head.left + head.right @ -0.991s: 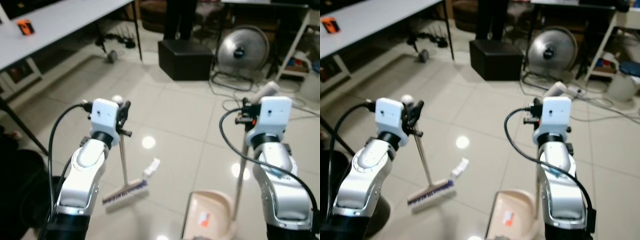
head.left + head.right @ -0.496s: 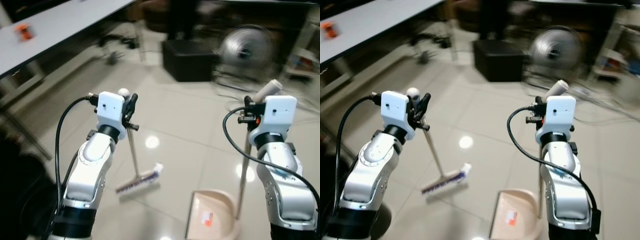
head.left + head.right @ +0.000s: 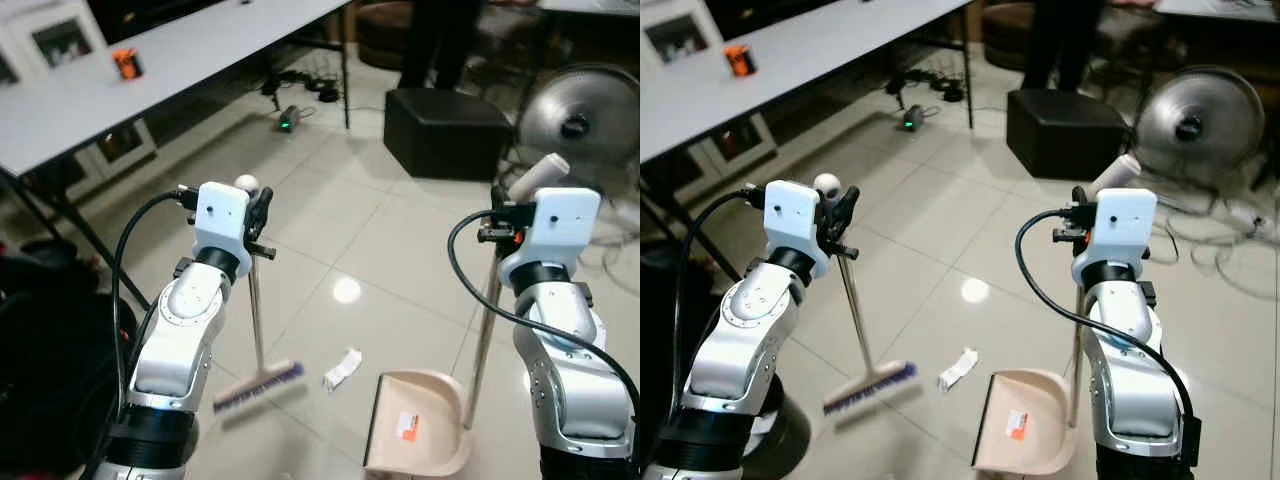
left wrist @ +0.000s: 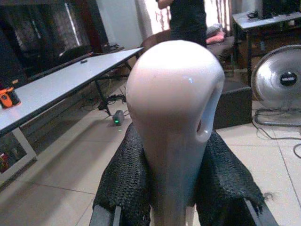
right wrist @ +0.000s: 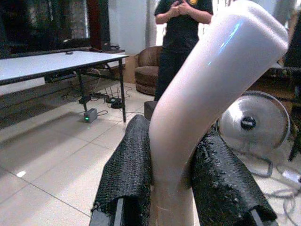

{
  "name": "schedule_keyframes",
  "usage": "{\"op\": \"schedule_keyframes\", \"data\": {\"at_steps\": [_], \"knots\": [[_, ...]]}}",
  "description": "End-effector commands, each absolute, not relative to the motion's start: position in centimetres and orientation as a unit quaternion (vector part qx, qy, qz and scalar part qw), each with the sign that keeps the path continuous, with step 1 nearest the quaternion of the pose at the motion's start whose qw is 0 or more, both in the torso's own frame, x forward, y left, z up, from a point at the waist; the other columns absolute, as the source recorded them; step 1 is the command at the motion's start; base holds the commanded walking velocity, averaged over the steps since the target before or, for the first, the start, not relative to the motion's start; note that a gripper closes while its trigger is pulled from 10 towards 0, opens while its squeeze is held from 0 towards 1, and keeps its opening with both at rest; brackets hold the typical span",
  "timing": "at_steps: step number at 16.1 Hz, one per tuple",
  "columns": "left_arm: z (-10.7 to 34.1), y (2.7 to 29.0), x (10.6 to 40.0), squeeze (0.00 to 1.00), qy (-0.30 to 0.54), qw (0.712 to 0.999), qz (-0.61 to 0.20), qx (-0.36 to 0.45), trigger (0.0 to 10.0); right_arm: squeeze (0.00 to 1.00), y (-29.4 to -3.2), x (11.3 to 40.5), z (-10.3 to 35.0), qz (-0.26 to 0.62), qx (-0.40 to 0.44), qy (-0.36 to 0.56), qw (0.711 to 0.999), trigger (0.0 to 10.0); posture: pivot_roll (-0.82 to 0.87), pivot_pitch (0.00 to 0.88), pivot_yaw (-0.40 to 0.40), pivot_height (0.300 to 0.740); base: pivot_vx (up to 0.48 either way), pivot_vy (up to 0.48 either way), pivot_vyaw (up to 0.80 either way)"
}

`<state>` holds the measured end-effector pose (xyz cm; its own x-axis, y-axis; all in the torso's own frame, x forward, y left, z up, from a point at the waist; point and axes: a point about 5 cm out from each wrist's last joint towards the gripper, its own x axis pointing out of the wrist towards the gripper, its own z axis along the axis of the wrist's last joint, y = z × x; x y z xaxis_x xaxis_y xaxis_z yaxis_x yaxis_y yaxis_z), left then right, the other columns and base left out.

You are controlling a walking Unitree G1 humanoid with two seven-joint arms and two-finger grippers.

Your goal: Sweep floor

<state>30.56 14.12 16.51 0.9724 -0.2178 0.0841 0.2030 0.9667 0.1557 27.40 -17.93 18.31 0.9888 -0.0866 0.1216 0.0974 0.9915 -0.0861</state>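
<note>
1. Two tools stand on the tiled floor point(image 3: 390, 240) nearest to us: the broom point(image 3: 254, 345) on the left and the dustpan point(image 3: 420, 435) on the right.
2. Our left gripper point(image 3: 255, 215) has its fingers clamped around the top of the broom handle, just below the rounded white knob; in the left wrist view the black fingers point(image 4: 122, 188) press against both sides of the handle.
3. Broom bristles point(image 3: 258, 388), purple-tipped, rest on the floor near our left arm, blurred.
4. Our right gripper point(image 3: 497, 222) has its fingers closed on the dustpan handle point(image 3: 485, 330) just below its bent white grip; in the right wrist view the fingers point(image 5: 127, 174) hug that handle on both sides.
5. Dustpan tray, beige, sits flat on the floor at the near right, with a small orange-and-white label point(image 3: 406, 428) inside it.
6. One scrap of white paper point(image 3: 342, 368) lies on the floor between the bristles and the dustpan, apart from both, just left of the tray's rim.
7. Farther off, a black box point(image 3: 445, 132) stands on the floor, with a round fan point(image 3: 572, 118) to its right.
8. A long white table point(image 3: 150, 70) runs along the far left, carrying a small orange object point(image 3: 125, 64).
9. A person in dark clothes point(image 5: 181, 42) stands beyond the black box, hands together at the chest.
</note>
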Motion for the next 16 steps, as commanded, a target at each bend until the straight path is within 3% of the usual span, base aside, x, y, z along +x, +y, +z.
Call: {"op": "schedule_keyframes", "data": {"at_steps": [1, 7, 16], "knots": [[17.2, 14.9, 30.7, 0.0, -0.067, 0.989, -0.091, 0.09, 10.0, 0.0, -17.0, 27.4, 19.0, -0.031, -0.036, -0.081, 0.996, 10.0, -0.04, 0.012, 0.09, 0.74, 0.401, 0.0, 0.0], [16.7, 13.4, 31.7, 0.0, -0.055, 0.99, -0.109, 0.066, 10.0, 0.0, -17.8, 27.4, 19.2, -0.062, -0.083, -0.117, 0.988, 10.0, -0.04, 0.052, 0.118, 0.74, 0.396, 0.0, 0.0], [16.3, 13.5, 32.8, 0.0, -0.049, 0.992, -0.1, 0.055, 10.0, 0.0, -18.9, 28.6, 19.3, -0.048, -0.114, -0.144, 0.982, 10.0, -0.04, 0.143, 0.121, 0.74, 0.396, 0.0, 0.0]]}}
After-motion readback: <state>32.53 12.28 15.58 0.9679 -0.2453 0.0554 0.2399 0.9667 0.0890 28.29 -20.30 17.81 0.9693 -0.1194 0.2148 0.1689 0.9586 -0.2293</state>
